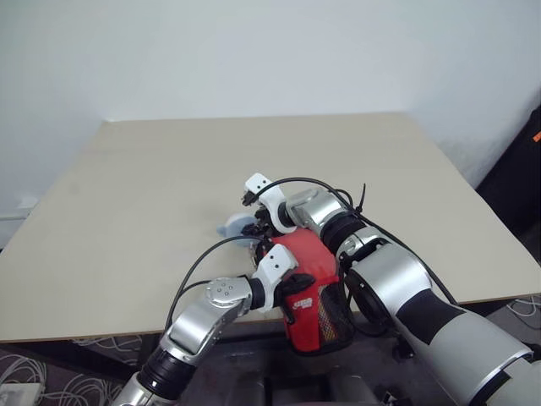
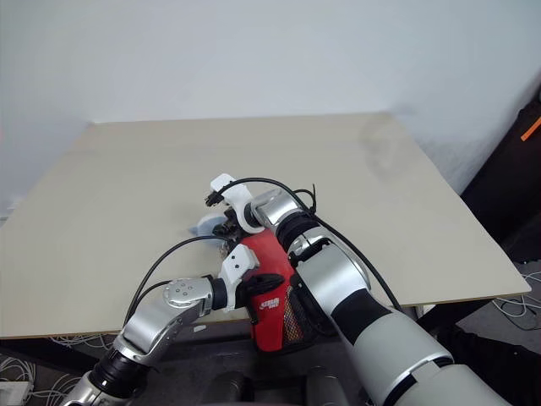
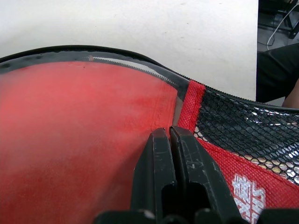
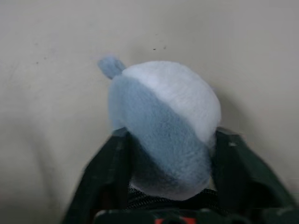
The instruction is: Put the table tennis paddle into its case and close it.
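Note:
The red case (image 1: 306, 258) lies at the table's near edge, its black mesh end (image 1: 334, 317) hanging over the edge toward me. My left gripper (image 3: 169, 133) is shut, and its fingertips rest on the case's red fabric beside the mesh seam. The right gripper (image 4: 170, 135) reaches across past the case's far end. There its fingers (image 4: 229, 154) are closing around a small fluffy grey-blue round item (image 4: 159, 116) that sits on the table. The table tennis paddle is hidden.
The beige table (image 1: 169, 186) stretches away to a white wall, bare beyond the case. A dark object with an orange mark (image 1: 526, 169) stands off the table's right side. Cables (image 1: 34, 381) lie on the floor at the lower left.

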`<state>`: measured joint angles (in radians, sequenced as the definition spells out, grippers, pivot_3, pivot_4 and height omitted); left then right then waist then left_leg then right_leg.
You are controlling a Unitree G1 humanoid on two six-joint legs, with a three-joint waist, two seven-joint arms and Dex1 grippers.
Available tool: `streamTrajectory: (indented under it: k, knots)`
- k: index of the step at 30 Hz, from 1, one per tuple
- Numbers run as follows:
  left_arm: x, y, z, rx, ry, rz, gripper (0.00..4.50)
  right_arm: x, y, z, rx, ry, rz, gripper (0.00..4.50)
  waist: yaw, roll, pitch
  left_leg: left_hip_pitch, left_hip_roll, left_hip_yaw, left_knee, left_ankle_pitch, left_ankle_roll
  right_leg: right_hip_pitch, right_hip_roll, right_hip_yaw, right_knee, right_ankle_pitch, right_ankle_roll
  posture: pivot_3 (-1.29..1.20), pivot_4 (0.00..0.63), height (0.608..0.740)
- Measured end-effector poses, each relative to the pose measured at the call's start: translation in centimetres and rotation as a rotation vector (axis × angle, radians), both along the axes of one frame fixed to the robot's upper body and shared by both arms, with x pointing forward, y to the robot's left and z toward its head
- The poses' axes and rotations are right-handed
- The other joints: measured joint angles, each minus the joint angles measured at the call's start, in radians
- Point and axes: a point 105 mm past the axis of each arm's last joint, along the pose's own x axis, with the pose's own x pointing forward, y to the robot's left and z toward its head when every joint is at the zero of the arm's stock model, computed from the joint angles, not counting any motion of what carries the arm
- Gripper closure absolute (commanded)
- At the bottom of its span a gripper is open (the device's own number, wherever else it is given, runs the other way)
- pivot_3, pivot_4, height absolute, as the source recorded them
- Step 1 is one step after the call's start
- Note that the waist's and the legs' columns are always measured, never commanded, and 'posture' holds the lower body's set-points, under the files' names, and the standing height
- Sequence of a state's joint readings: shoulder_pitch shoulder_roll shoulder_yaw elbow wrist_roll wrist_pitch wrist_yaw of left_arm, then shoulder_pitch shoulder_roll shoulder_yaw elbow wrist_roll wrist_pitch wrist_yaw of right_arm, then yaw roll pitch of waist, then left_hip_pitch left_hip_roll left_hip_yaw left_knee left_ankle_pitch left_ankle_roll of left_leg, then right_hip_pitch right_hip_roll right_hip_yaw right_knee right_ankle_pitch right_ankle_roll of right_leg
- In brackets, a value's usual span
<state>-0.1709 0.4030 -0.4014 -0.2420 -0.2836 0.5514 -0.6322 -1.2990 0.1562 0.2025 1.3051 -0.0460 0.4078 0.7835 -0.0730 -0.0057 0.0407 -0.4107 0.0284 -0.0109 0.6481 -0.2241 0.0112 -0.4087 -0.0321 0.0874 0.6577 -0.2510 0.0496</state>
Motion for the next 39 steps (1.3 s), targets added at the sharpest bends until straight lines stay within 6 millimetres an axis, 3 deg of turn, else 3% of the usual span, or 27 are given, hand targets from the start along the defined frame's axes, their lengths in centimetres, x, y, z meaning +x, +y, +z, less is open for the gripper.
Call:
streamTrajectory:
  k: [3,5,13,26,39]
  knots:
    - [0.0,0.0,0.0,0.001,0.000,0.000,4.50,0.0,0.0,0.0,0.002,-0.002,0.001,4.02,0.000,0.000,0.000,0.000,0.000,0.000,0.000,0.000,0.000,0.000,0.000,0.000,0.000,0.000,0.000,0.00,0.000,0.740]
    - [0.0,0.0,0.0,0.001,-0.001,0.000,4.50,-0.1,0.2,0.1,0.011,0.005,0.006,4.34,0.000,0.000,0.000,0.000,0.000,0.000,0.000,0.000,0.000,0.000,0.000,0.000,0.000,0.000,0.000,0.00,0.000,0.740]
    - [0.1,0.0,0.0,-0.001,0.000,-0.006,4.50,-0.2,0.5,0.3,0.025,-0.018,0.032,4.36,0.000,0.000,0.000,0.000,0.000,0.000,0.000,0.000,0.000,0.000,0.000,0.000,0.000,0.000,0.000,0.00,0.000,0.740]
    - [0.6,-0.2,0.0,0.004,-0.022,0.018,4.50,2.1,0.2,1.8,0.086,-0.170,-0.126,4.36,0.000,0.000,0.000,0.000,0.000,0.000,0.001,0.000,0.000,0.000,0.000,0.000,0.001,0.000,0.000,0.00,0.000,0.740]
    - [3.0,0.3,-0.2,0.054,-0.096,0.150,4.50,2.5,-0.1,1.6,0.090,-0.176,-0.167,4.36,0.000,0.000,-0.001,0.001,0.000,-0.001,0.001,0.000,0.000,0.002,0.000,-0.001,0.001,0.000,0.000,0.00,0.000,0.740]
